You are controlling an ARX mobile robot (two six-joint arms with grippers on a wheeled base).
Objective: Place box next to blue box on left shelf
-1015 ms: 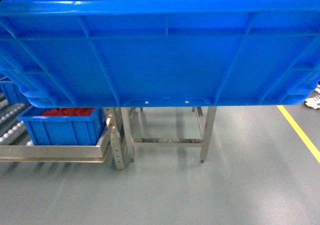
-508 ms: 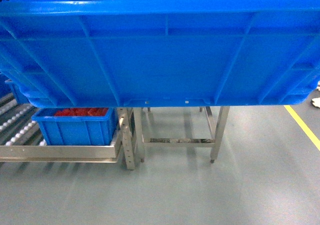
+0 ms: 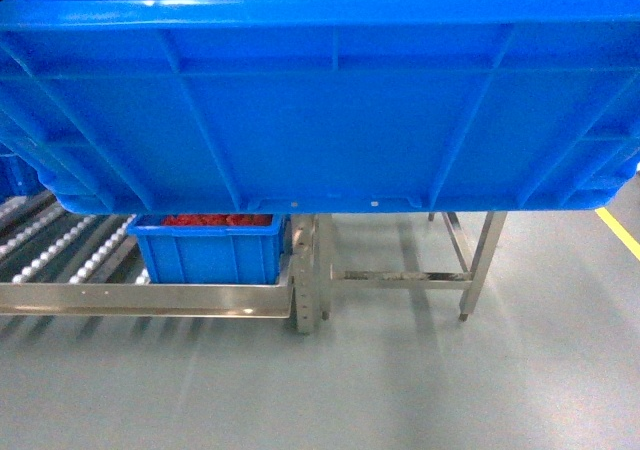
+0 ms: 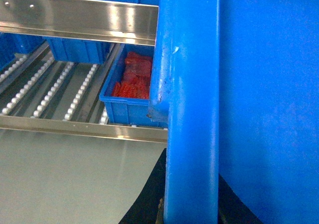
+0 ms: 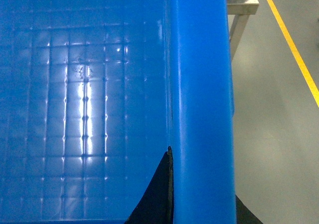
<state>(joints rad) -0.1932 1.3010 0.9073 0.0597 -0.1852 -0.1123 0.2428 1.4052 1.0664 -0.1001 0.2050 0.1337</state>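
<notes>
The box (image 3: 320,100), a big bright blue ribbed crate, is held up and fills the top half of the head view. My left gripper (image 4: 192,209) is shut on its left rim, a black finger on each side. My right gripper (image 5: 202,204) is shut on the right rim (image 5: 199,84) the same way. Below the crate, a smaller blue box (image 3: 210,252) holding red parts (image 4: 133,79) sits at the right end of the left shelf (image 3: 140,298). White roller lanes (image 4: 50,92) run to the left of the blue box behind the shiny front bar (image 4: 75,129).
A steel table frame (image 3: 465,276) stands on the grey floor just right of the shelf post (image 3: 305,290). A yellow floor line (image 5: 294,50) runs at the far right. An upper shelf bar (image 4: 79,17) carries more blue boxes (image 4: 82,51).
The shelf, the small blue box and the table frame have slid to the right in the head view, and more roller lanes show at left. The carried crate stays fixed in view.
</notes>
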